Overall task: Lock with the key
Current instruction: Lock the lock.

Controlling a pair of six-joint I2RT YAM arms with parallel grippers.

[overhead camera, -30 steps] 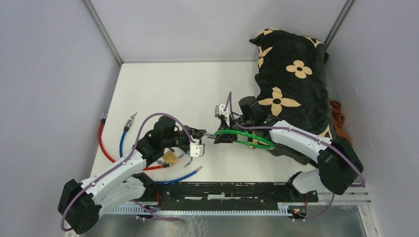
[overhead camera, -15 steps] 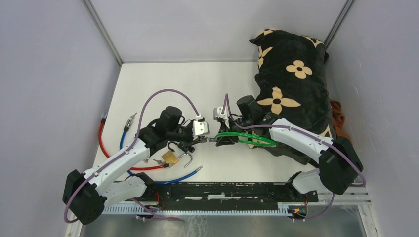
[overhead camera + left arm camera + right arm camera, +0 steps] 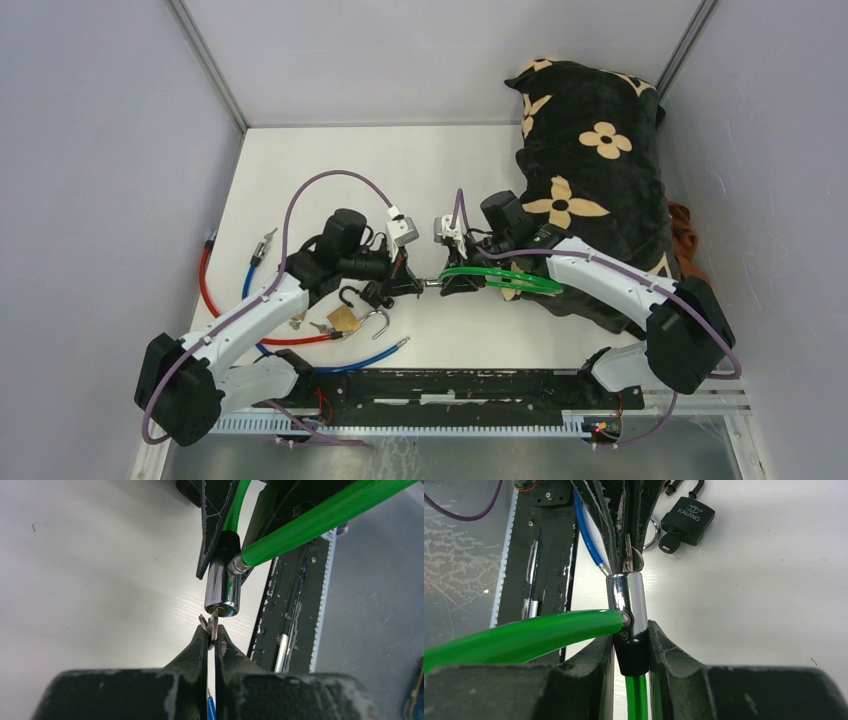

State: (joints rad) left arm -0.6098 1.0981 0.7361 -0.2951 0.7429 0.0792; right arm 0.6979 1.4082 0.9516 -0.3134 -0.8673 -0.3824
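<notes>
Table [image 3: 400, 170]: white, grey walls around; black flowered cushion [image 3: 590, 150] at far right.
Left claw [image 3: 212, 635]: clenched on the key, mid-table.
Key [image 3: 213, 622]: tip in the end of the chrome lock barrel [image 3: 222, 590].
Right claw [image 3: 631, 630]: grasping the barrel's black base; green cable [image 3: 524, 635] loops off right.
Near left: brass padlock [image 3: 345, 319] and black padlock [image 3: 687, 520] on the table.

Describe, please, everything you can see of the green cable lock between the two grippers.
The green cable lock has a shiny chrome barrel with a black sleeve at one end. Its glossy green cable loops from the sleeve back into the barrel's side through a metal ferrule. The right gripper is shut on the black sleeve. A small metal key, pinched by the left gripper, sits in the keyhole at the barrel's free end.
</notes>
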